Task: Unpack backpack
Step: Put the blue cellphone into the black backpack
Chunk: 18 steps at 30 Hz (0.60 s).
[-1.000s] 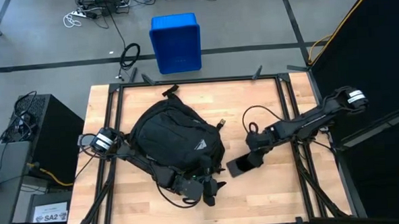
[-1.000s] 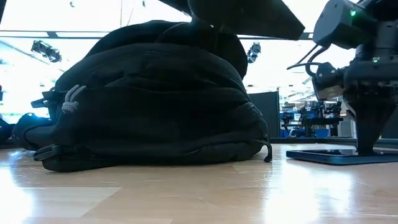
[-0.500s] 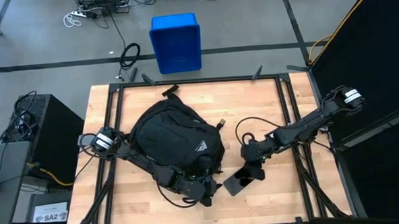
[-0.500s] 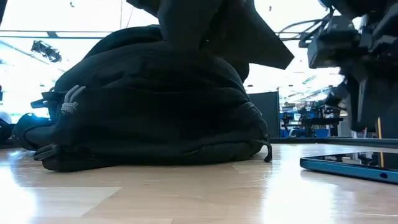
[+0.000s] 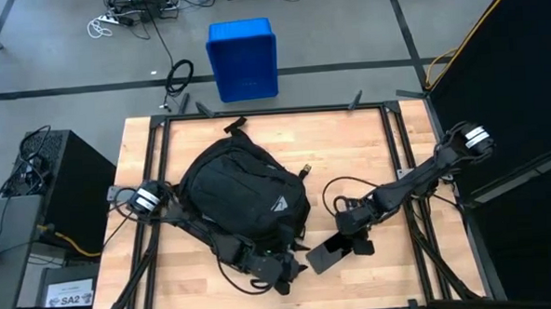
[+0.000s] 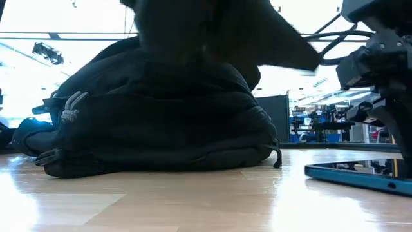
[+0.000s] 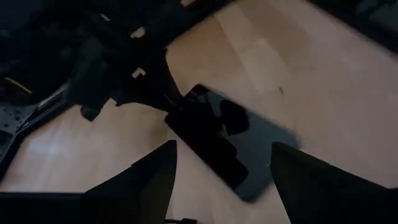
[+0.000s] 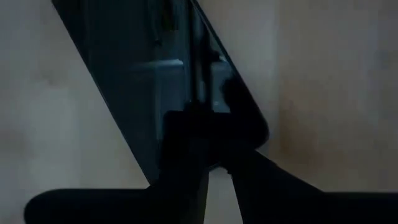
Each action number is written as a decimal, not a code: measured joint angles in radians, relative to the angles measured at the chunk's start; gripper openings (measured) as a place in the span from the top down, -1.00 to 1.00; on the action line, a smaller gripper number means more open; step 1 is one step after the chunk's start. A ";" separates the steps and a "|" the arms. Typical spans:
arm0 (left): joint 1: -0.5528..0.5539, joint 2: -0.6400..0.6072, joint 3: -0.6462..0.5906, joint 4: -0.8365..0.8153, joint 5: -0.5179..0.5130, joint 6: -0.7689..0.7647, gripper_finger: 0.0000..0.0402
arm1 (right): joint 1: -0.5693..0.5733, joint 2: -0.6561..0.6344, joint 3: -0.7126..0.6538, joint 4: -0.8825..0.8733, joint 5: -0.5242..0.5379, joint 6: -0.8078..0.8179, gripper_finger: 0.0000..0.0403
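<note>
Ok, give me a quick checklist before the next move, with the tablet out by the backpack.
1. Right gripper sliding the tablet from on top, near its end: ok, jaws nearly shut.
2. Tablet flat on the table: ok, the low view shows it lying flat.
3. Tablet clear of the backpack: ok, it sits apart, on the side nearer the right arm.
4. Left gripper free: ok, open, nothing between its fingers, hovering near the tablet.
5. Backpack emptied: cannot tell, its inside is not visible.
</note>
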 joint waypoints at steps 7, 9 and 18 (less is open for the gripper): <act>0.000 0.102 0.142 -0.207 -0.001 0.060 -0.13 | -0.021 0.038 -0.008 0.168 -0.016 0.038 0.82; -0.004 0.113 0.189 -0.337 0.000 0.040 -0.13 | -0.035 0.038 -0.009 0.176 -0.015 0.036 0.83; -0.034 0.111 0.295 -0.558 0.137 -0.018 -0.13 | -0.101 0.048 -0.011 0.213 -0.012 0.022 0.80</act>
